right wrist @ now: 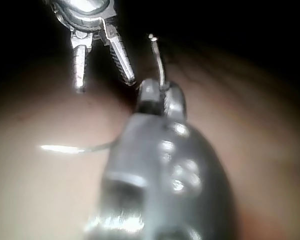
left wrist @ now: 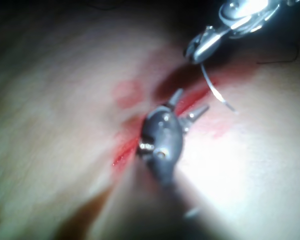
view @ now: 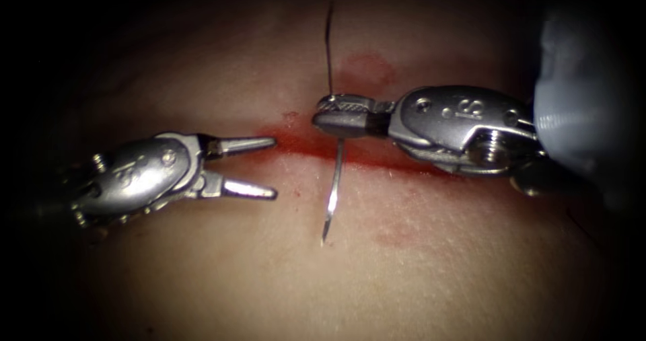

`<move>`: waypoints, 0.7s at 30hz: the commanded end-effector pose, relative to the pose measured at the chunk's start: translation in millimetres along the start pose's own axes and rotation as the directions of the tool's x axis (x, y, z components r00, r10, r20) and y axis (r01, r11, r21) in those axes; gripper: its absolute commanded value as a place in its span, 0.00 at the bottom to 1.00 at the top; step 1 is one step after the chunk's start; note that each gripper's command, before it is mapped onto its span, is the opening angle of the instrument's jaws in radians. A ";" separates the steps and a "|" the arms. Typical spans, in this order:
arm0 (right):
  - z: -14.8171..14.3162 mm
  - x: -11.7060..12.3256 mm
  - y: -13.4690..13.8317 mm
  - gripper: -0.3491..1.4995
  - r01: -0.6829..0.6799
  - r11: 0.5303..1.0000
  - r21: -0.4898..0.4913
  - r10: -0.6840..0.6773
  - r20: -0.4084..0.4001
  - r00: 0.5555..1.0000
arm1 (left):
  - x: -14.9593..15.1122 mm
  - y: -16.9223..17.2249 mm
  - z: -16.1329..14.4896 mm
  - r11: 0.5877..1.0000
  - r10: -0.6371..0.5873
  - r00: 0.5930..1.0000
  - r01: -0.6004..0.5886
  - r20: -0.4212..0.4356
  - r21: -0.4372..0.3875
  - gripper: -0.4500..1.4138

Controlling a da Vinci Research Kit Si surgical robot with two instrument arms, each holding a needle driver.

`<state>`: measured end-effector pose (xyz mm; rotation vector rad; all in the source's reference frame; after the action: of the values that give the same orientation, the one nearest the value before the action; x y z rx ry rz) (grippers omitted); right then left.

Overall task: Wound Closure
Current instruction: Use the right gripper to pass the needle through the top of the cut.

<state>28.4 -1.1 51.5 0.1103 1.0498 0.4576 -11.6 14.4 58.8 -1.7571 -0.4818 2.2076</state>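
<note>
1. Steel is what catches the light first: the curved needle (view: 334, 179) is clamped crosswise in the closed jaws of the right needle driver (view: 340, 116), gripped roughly at mid-curve, so that one limb rises above the jaws and the other hangs below them.
2. The needle's lower end (view: 325, 237) is seen over the tissue (view: 202, 280) on the near side of the cut (view: 303, 142); whether it touches the surface cannot be told, and no part of it is seen buried. A mid-curve grip is judged to leave both ends free.
3. The left needle driver (view: 250, 167) is held to the left of the needle with its jaws spread wide and nothing between them; it lies just apart from the needle, over the cut's left end.
4. Red fluid (view: 367, 68) is spread along the cut and in a patch beyond it.
5. Thread cannot be made out with certainty.
6. A small stamped mark is visible on the right tool's body, but it cannot be read.
</note>
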 end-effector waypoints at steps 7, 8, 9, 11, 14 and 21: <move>2.6 0.9 1.6 0.00 0.111 0.994 -0.023 -0.110 0.014 0.994 | -0.6 0.0 0.6 1.000 -0.018 0.999 0.018 0.028 0.014 0.38; 2.7 1.0 1.9 0.00 0.126 0.992 -0.022 -0.126 0.016 0.992 | -0.6 0.0 0.6 1.000 -0.019 0.999 0.019 0.035 0.016 0.38; 2.7 1.2 2.1 0.00 0.141 0.990 -0.022 -0.141 0.018 0.990 | -0.6 0.0 0.6 1.000 -0.020 0.999 0.019 0.042 0.018 0.38; 2.9 1.5 2.7 0.00 0.171 0.985 -0.022 -0.171 0.023 0.985 | -0.6 0.0 0.5 1.000 -0.020 0.998 0.019 0.055 0.017 0.38; 3.0 1.9 3.4 0.00 0.223 0.974 -0.028 -0.222 0.021 0.975 | -0.7 0.1 0.3 1.000 -0.021 0.998 0.020 0.066 0.022 0.37; 3.7 2.6 4.9 0.00 0.321 0.945 -0.056 -0.322 0.000 0.947 | -1.1 0.4 0.3 0.999 -0.037 0.995 0.035 0.096 0.024 0.36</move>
<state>30.5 4.7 52.1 -0.1135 1.0381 0.1875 -11.0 13.6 59.0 -1.6162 -0.5020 2.2776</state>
